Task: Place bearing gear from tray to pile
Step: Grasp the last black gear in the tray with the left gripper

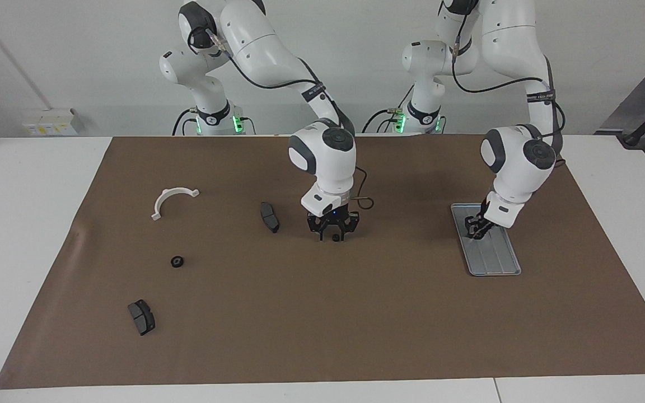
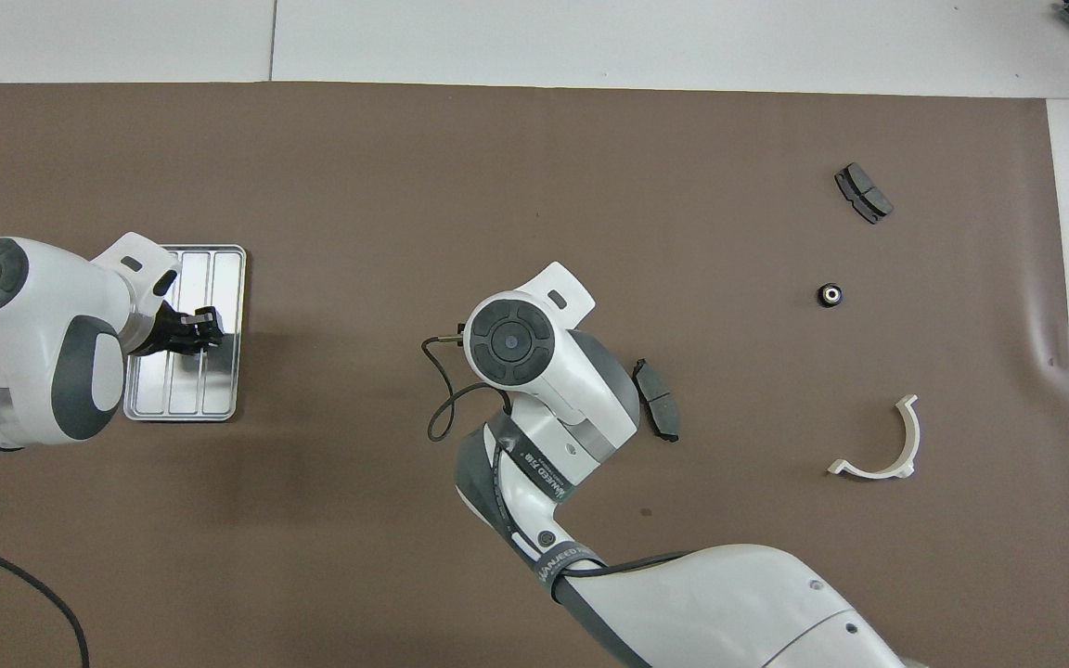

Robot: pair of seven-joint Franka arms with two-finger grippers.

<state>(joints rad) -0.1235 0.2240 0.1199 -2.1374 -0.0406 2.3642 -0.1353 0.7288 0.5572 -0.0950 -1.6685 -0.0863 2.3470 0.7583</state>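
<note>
As I stand at the bench: both arms are down, one at each end of the job.
Left end effector (image 1: 475,232): low over the tray (image 1: 496,272), near its middle. I cannot tell if it is spread or pinching; no gear shows under it.
Right end effector (image 1: 332,235): down on the brown mat (image 1: 356,313), directly over a bearing gear (image 1: 335,238). It is partly spread.
Gear under it: lies mid-bench, between tray and pile, probably a relay spot both arms can reach.
Second bearing gear (image 1: 177,261): well apart from my right end effector, toward the right arm's end, lying loose in the pile.
Pile: white bracket (image 1: 172,200); one brake pad (image 1: 269,216) just beside my right end effector; another brake pad (image 1: 141,317) well apart.
Judgement: the left arm serves the tray and the right serves the pile, since neither seems placed to cover the whole bench.
</note>
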